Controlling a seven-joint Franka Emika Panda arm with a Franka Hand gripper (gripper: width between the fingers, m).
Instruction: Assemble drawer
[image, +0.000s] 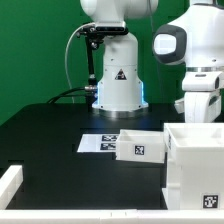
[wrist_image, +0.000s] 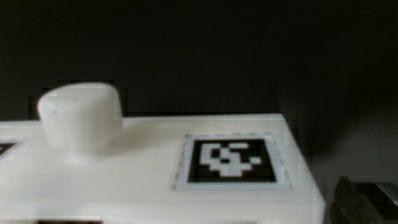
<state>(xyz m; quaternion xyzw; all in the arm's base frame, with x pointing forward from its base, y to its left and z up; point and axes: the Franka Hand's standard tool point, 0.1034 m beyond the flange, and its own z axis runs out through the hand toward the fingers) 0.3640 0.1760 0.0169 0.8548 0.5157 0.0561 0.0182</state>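
The large white casing (image: 196, 165) stands at the exterior view's right, with a tag low on its front. A smaller white tray box (image: 138, 146) with a tag leans against the casing's left side. My gripper (image: 200, 112) reaches down behind the casing, and its fingertips are hidden there. The wrist view shows a glossy white drawer part (wrist_image: 143, 175) close up, with a rounded knob (wrist_image: 80, 118) and a square tag (wrist_image: 231, 160). One dark finger (wrist_image: 366, 202) shows beside the part's edge, with a gap between them. The jaws stand wide apart over the part.
The marker board (image: 100, 143) lies flat on the black table in front of the robot base (image: 118, 85). A long thin white bar (image: 10, 186) lies at the exterior view's lower left. A green wall stands behind.
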